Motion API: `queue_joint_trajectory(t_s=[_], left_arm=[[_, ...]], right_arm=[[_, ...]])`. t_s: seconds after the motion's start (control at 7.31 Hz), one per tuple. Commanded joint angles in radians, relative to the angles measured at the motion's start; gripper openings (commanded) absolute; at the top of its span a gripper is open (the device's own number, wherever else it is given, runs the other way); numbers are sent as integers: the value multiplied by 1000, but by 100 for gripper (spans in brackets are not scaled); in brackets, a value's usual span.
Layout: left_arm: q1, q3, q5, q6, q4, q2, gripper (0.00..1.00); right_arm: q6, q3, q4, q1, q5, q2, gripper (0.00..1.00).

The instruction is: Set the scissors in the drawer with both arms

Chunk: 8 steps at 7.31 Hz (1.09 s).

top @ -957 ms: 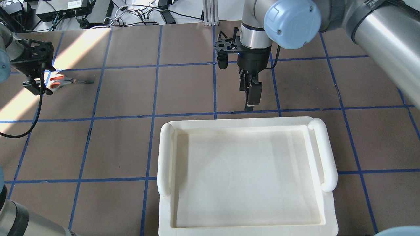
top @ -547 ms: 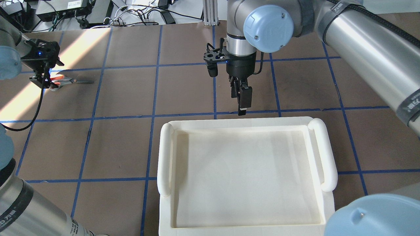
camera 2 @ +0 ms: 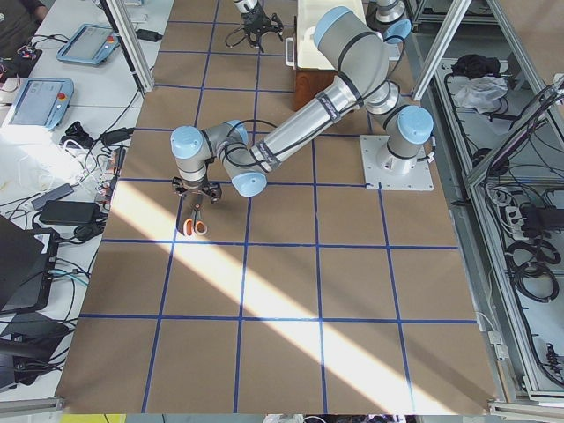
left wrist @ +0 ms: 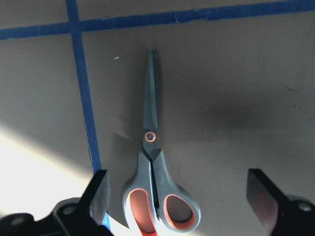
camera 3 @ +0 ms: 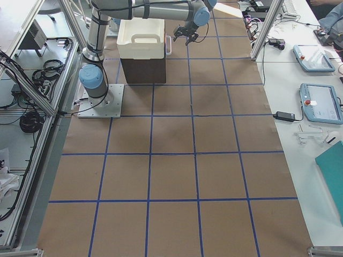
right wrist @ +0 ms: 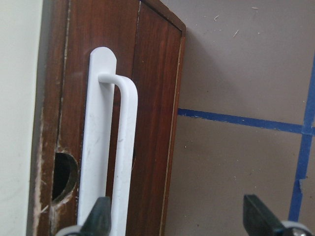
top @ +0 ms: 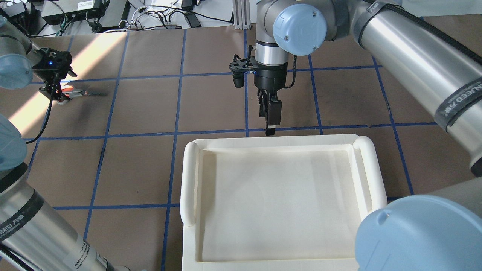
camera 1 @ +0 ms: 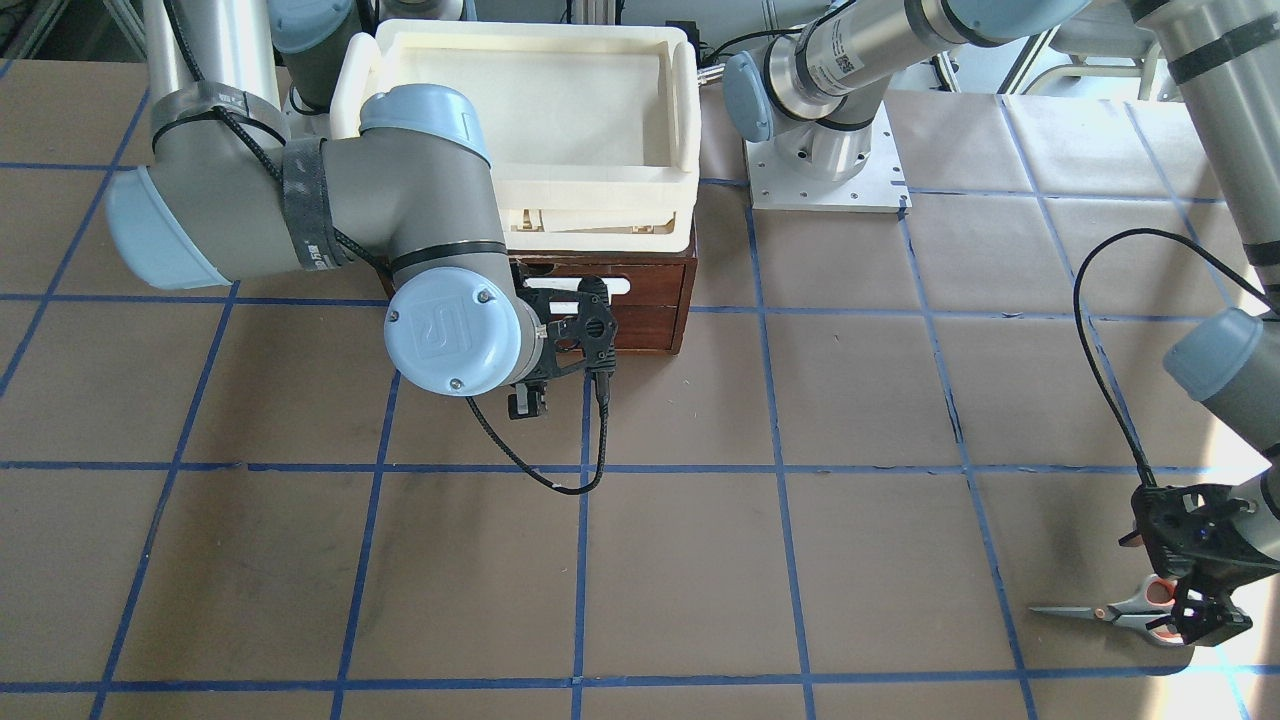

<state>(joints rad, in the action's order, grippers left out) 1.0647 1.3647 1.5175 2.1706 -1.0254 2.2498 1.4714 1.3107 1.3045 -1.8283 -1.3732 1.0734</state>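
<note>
Lying flat, scissors (left wrist: pixel 151 147) aim closed blades toward the robot's right.

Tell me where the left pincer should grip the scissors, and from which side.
Across the closed handles, just behind the pivot, from straight above: the scissors lie flat on the table, and the open left pincer hangs with a finger either side.

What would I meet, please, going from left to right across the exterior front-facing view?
right arm's light-blue elbow cap → drawer → left arm's base plate → scissors
</note>
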Motion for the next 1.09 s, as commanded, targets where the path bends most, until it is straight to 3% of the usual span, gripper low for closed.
queue_joint_trajectory(t_s=[0.0, 0.68, 0.96], left_arm=[[-2, -12, 1, 9, 2, 36, 98], [-2, -12, 4, 8, 51, 85, 98], [-2, -12, 4, 8, 51, 94, 94]], right_arm=[[-11, -4, -43, -5, -16, -24, 94], [-25, 38, -33, -40, -30, -27, 94], [-26, 42, -33, -42, -30, -29, 89]])
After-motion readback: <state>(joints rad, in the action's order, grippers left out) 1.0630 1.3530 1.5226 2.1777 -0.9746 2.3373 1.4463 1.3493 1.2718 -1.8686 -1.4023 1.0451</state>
